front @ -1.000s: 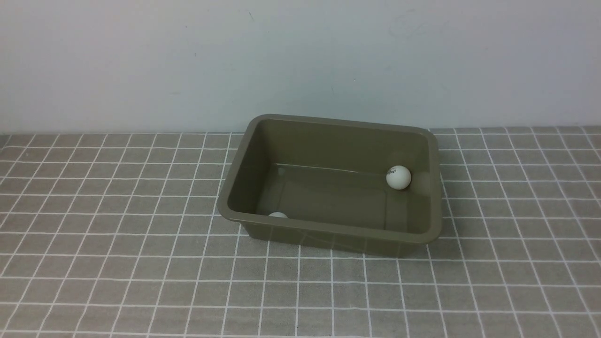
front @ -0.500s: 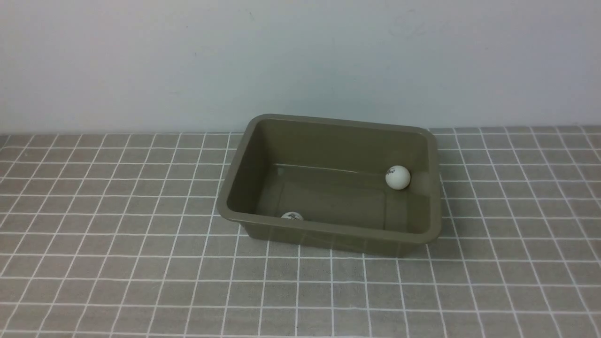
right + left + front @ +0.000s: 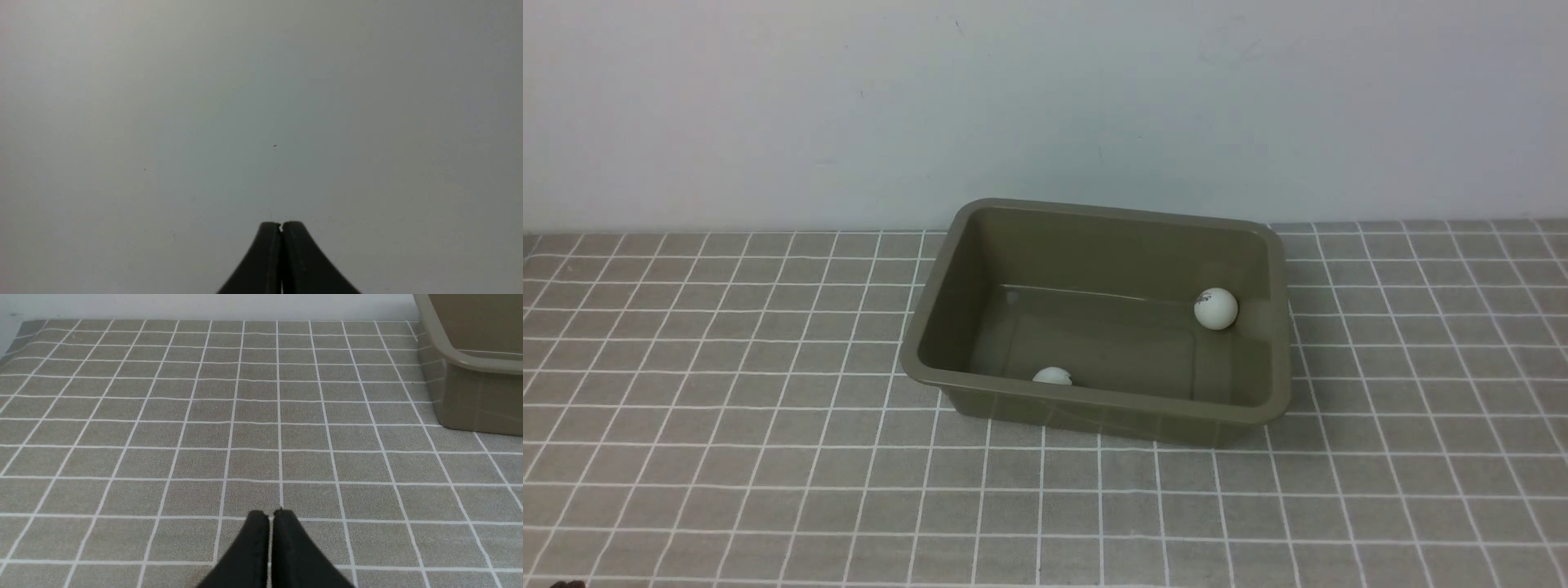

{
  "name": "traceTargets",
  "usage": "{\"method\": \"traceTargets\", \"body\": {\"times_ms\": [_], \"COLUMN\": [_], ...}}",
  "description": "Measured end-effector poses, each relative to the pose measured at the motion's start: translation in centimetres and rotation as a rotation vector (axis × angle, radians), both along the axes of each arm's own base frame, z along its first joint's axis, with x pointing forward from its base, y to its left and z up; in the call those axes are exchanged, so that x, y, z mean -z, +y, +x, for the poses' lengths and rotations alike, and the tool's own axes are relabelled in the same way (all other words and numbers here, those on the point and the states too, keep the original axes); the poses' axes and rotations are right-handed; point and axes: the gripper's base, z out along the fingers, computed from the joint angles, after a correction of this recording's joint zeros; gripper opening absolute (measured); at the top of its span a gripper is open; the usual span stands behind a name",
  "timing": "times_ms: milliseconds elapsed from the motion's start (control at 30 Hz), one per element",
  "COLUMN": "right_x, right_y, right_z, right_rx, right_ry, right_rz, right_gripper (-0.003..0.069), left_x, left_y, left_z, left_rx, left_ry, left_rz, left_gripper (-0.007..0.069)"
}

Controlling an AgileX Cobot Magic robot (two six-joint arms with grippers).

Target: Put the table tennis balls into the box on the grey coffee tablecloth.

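Facing the pale wall (image 3: 269,102): my right gripper (image 3: 281,226), one item, fingers pressed together, nothing between them.

Pointing out over the grey coffee tablecloth (image 3: 253,457): my left gripper (image 3: 271,516), one item, likewise clenched on nothing, the olive box (image 3: 466,392) standing well apart from its tips.

Box, plastic, one, upright on the cloth near the wall.

Table tennis balls, white, two, both inside. First ball (image 3: 1216,309): in the far corner on my right, in place but for a trifling shift. Second ball (image 3: 1053,376): at the near wall, partly hidden by the rim; it has rolled along that wall towards my right over the last second.

Remarks: the rolling stayed within the walls, so I judge the task done. Nothing further to grasp; I would merely keep clear of the box and let the second ball settle.
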Motion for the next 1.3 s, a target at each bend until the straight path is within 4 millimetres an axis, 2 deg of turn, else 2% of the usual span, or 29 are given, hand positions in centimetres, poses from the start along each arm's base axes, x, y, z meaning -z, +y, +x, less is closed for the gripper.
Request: {"method": "traceTargets", "body": {"times_ms": [500,600,667,700,933,967,1300], "right_x": [0.3,1.7,4.1,4.3,12.4,12.9,12.9], "right_y": [0.0,0.0,-0.2,-0.2,-0.7,-0.7,-0.7], "right_z": [0.1,0.7,1.5,1.6,3.2,3.2,3.2], "right_rx": [0.012,0.083,0.159,0.164,0.272,0.274,0.275], "right_ry": [0.026,0.119,0.242,0.253,0.557,0.582,0.584], "right_rz": [-0.020,-0.068,-0.097,-0.098,-0.122,-0.124,-0.125], "right_gripper": [-0.0010,-0.0010,-0.0010,-0.0010,-0.0010,-0.0010,-0.0010], "left_x": [0.0,0.0,0.0,0.0,0.0,0.0,0.0], "left_y": [0.0,0.0,0.0,0.0,0.0,0.0,0.0], "left_z": [0.0,0.0,0.0,0.0,0.0,0.0,0.0], "left_rx": [0.000,0.000,0.000,0.000,0.000,0.000,0.000], "left_ry": [0.000,0.000,0.000,0.000,0.000,-0.001,-0.001], "left_rz": [0.000,-0.001,-0.001,-0.001,0.000,0.000,0.000], "left_gripper": [-0.0005,-0.0005,-0.0005,-0.0005,-0.0005,-0.0005,-0.0005]}}
